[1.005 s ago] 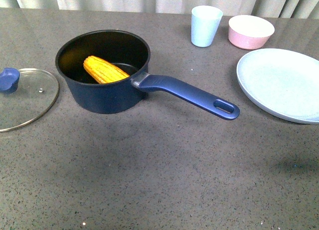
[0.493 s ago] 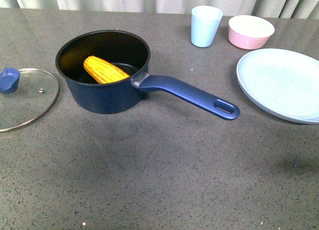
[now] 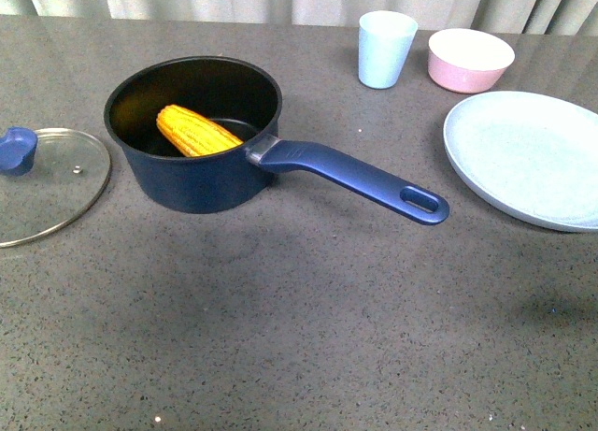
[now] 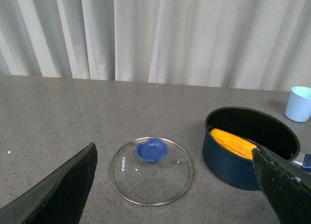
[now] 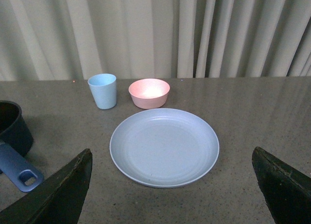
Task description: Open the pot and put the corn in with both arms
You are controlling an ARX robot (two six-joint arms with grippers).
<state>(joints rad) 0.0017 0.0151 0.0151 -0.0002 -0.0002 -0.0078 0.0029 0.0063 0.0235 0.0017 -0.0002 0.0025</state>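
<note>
Pot (image 3: 196, 160) sits open on the worktop (image 3: 299, 337), left of centre in the front view, handle (image 3: 350, 179) pointing to the robot's right and toward the robot. Corn (image 3: 194, 132) is inside the pot, lying tilted, one end propped against the inner wall. Glass lid (image 3: 42, 183) is flat on the worktop just left of the pot, not touching it, blue knob (image 3: 17, 149) up.

Neither arm shows in the front view.

Left gripper (image 4: 175, 195): fingers spread wide, nothing between them. It hangs above the worktop, clear of everything. In the left wrist view, the lid (image 4: 151, 170) shows between the two fingers (image 4: 58, 195) but well beyond them; the pot (image 4: 250, 146) and corn (image 4: 234, 142) are off to one side, partly hidden behind the other finger. No contact with lid, pot or corn.

Right gripper (image 5: 170, 195): also wide apart, empty. In the right wrist view, a pale blue plate (image 5: 164, 146) lies between its fingers (image 5: 58, 195) and beyond them; only the pot's edge (image 5: 13, 131) and handle end (image 5: 19, 171) show at the frame's side, away from the gripper. Corn not seen in this view.

Other items on the far right of the worktop: light blue cup (image 3: 386, 48), pink bowl (image 3: 470, 59) beside it, plate (image 3: 528, 155) nearer the robot. All well apart from the pot.
</note>
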